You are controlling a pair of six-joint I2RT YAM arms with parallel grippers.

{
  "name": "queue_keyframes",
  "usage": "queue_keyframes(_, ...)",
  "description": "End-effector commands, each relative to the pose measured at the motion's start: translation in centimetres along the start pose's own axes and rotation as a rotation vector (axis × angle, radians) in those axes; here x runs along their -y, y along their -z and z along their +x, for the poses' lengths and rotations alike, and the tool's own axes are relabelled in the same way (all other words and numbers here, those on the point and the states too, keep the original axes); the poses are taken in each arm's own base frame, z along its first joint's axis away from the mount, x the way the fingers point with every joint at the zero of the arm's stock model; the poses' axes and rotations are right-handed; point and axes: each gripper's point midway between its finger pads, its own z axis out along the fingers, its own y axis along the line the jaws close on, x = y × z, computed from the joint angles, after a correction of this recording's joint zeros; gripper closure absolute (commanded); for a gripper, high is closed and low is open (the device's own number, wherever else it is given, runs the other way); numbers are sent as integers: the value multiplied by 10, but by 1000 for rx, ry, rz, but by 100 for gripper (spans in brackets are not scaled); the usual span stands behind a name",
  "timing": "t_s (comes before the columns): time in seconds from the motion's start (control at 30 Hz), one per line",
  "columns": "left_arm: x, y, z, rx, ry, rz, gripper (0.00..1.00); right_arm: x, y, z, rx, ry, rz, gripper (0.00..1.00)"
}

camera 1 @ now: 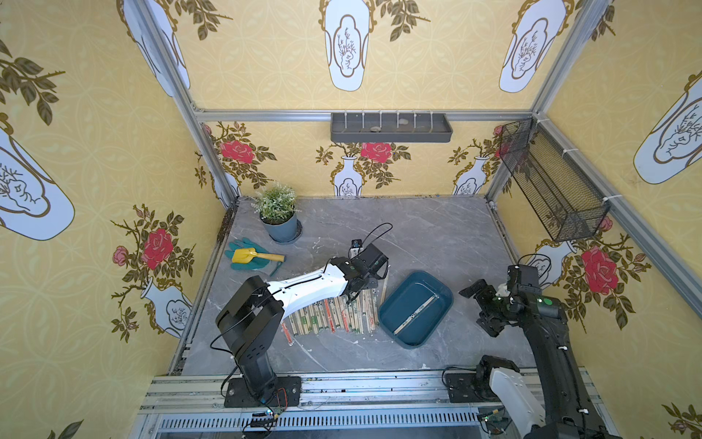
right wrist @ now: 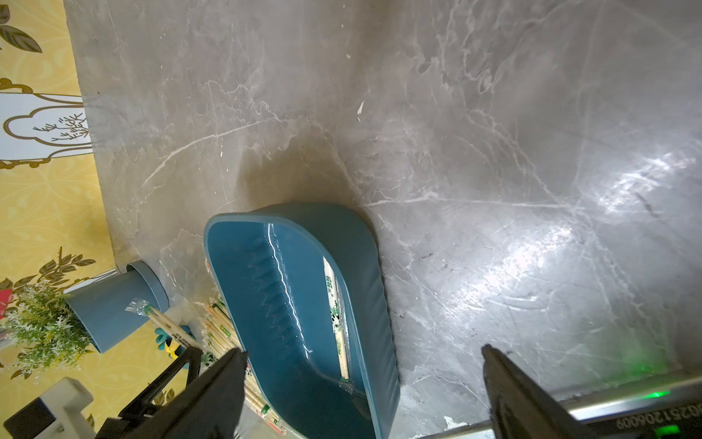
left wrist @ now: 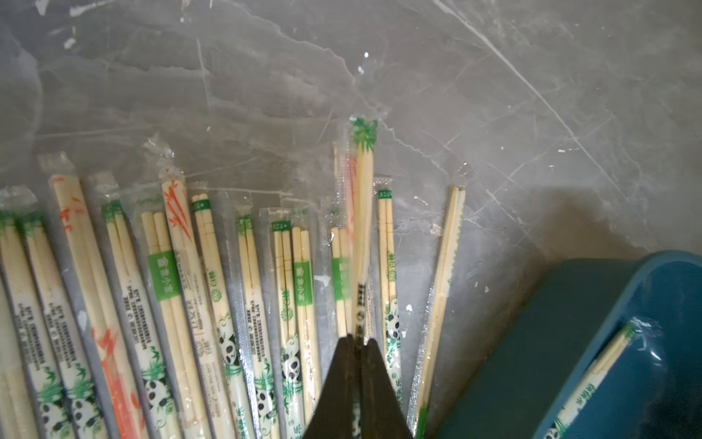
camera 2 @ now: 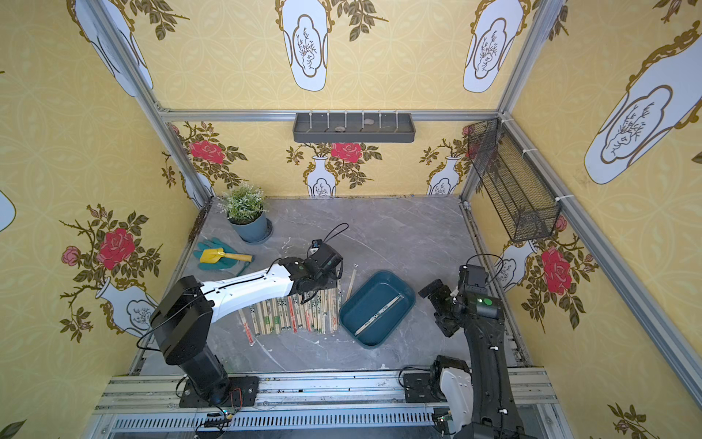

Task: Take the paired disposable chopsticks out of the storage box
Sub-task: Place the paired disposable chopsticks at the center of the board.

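Note:
The storage box (camera 1: 408, 300) (camera 2: 364, 308), a shallow teal tray, sits right of centre on the grey table. One sleeved pair of disposable chopsticks (camera 1: 415, 313) (right wrist: 336, 315) lies inside lengthwise. Several sleeved pairs (camera 1: 330, 315) (left wrist: 171, 289) lie side by side on the table just left of the box. My left gripper (camera 1: 355, 292) (left wrist: 359, 338) hovers over the right end of that row, shut on a green-printed pair (left wrist: 362, 213) that sticks out ahead of the fingertips. My right gripper (camera 1: 476, 308) (right wrist: 364, 353) stands open and empty to the right of the box.
A potted plant (camera 1: 279, 224) stands at the back left, with a teal glove and yellow trowel (camera 1: 247, 255) in front of it. A grey divided shelf (camera 1: 391, 127) hangs on the back wall and a black mesh basket (camera 1: 551, 182) on the right wall.

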Motion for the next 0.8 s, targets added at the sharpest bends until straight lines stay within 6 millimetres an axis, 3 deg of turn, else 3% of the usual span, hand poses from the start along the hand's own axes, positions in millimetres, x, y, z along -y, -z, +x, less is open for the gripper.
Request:
queue_keyframes(0.0,-4,-13,7,-11,67,-11,100,-6,2,-6,23,22,-19,3)
queue_keyframes(0.33,-13,-37,30,-65,88,-38,100,-7,3,-7,26,26,-16,2)
queue_keyframes(0.57,-6,-32,24,-58,70,-16,69,-8,5,-6,24,25,-16,2)
queue_keyframes(0.77,14,2,-7,24,-12,44,55,-11,6,-6,23,30,-31,3)
